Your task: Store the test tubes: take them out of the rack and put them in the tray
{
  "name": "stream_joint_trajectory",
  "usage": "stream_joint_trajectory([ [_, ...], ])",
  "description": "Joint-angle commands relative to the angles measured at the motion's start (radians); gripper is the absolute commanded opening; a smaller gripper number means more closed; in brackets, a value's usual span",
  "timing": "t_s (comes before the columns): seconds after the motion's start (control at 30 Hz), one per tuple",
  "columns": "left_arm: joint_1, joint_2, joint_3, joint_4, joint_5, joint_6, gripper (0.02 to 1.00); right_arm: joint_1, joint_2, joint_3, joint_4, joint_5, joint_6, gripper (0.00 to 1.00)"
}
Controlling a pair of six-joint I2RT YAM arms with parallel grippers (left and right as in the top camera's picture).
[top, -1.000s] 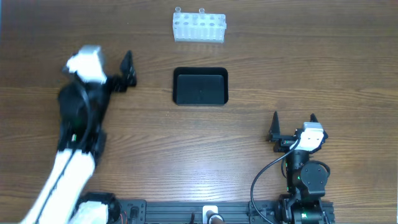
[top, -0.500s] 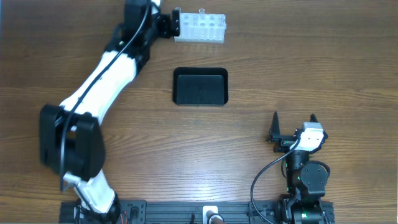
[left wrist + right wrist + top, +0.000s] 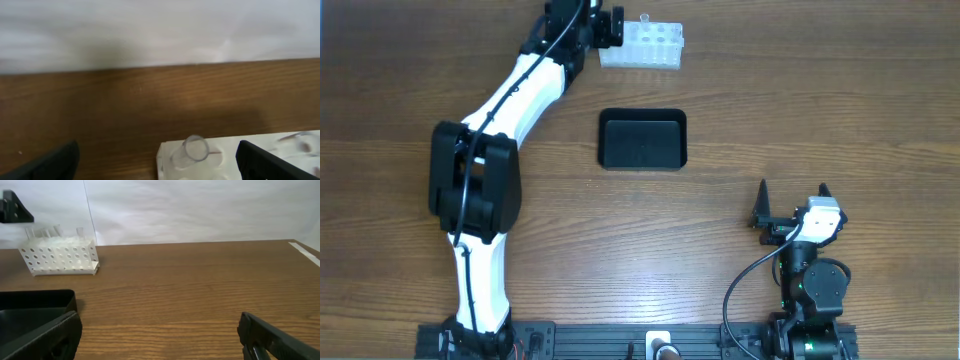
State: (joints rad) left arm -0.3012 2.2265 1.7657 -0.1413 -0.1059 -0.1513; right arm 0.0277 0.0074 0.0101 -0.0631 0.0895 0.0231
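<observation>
We count one rack (image 3: 642,47), one tray (image 3: 642,139) and two arms on the wooden desk (image 3: 840,100). Of test tubes we can be sure of two. The corner tube (image 3: 194,150) stands upright in the hole at the rack's left end. A second tube (image 3: 645,19) sticks up farther along the rack. From the right wrist view a few thin tubes rise above the rack, too small for us to count.

The rack is a white, translucent block with rows of round holes along its side, and it sits at the far edge of the desk, near the middle. The tubes are clear, open-topped cylinders. The tray is black and rectangular with rounded corners; it lies just nearer the arm bases than the rack, apart from it.

The left fingers (image 3: 270,162) are spread wide at the rack's left end. In the left wrist view the corner tube shows in the gap between them, and neither finger touches it. The right fingers (image 3: 280,340) are also spread wide and hold nothing; they sit close to their own base, well apart from the tray.
</observation>
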Motion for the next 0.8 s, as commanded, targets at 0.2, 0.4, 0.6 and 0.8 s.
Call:
stream_joint_trajectory([
  [0.2,-0.013,0.046,0.030,0.040,-0.011,-0.014,0.932,-0.004,0.001,-0.005,-0.004,0.013,0.006,0.991],
  [0.4,-0.029,0.046,0.030,0.064,-0.012,-0.013,0.783,-0.004,0.001,-0.005,-0.004,0.013,0.006,0.993],
  [0.6,-0.033,0.046,0.030,0.062,-0.012,-0.013,0.663,-0.004,0.001,-0.005,-0.004,0.013,0.006,0.991],
  [0.8,-0.034,0.048,0.030,0.062,-0.040,-0.013,0.597,-0.004,0.001,-0.005,-0.004,0.013,0.006,0.991],
])
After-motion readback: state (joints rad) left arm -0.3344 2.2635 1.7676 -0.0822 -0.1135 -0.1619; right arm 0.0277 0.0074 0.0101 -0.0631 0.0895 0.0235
